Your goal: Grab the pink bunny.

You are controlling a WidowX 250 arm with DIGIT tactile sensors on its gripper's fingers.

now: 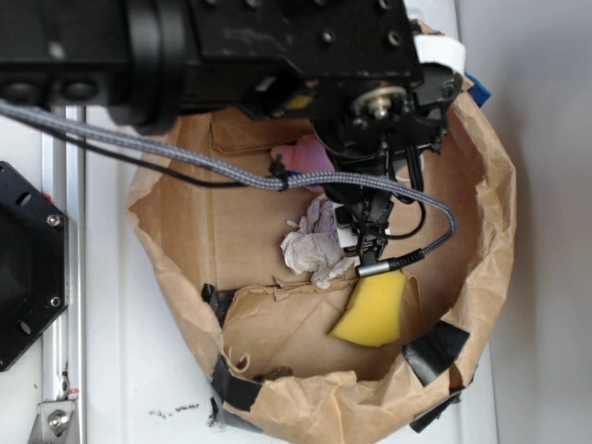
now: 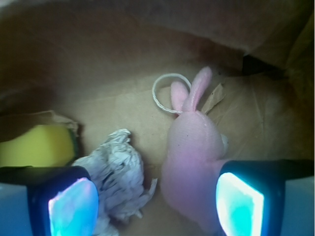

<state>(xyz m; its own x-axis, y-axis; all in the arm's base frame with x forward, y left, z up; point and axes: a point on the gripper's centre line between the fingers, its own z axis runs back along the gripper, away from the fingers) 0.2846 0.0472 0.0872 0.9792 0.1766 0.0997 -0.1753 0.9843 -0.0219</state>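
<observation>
two spread fingers flank the pink bunny

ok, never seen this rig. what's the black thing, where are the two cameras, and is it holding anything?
The black thing is a WidowX robot arm, reaching over a brown paper bag with its rim rolled down. The exterior picture looks straight down from above; the arm hides much of the bag.

The wrist picture comes from a camera on the arm itself, looking out past the gripper. The two dark blocks with glowing pads at the bottom corners are its fingers.

On the bag's floor lie a pink bunny with a white loop cord, a crumpled paper wad and a yellow sponge.

Nothing is held. The fingers stand wide open, with the bunny's rear and the wad between them.
</observation>
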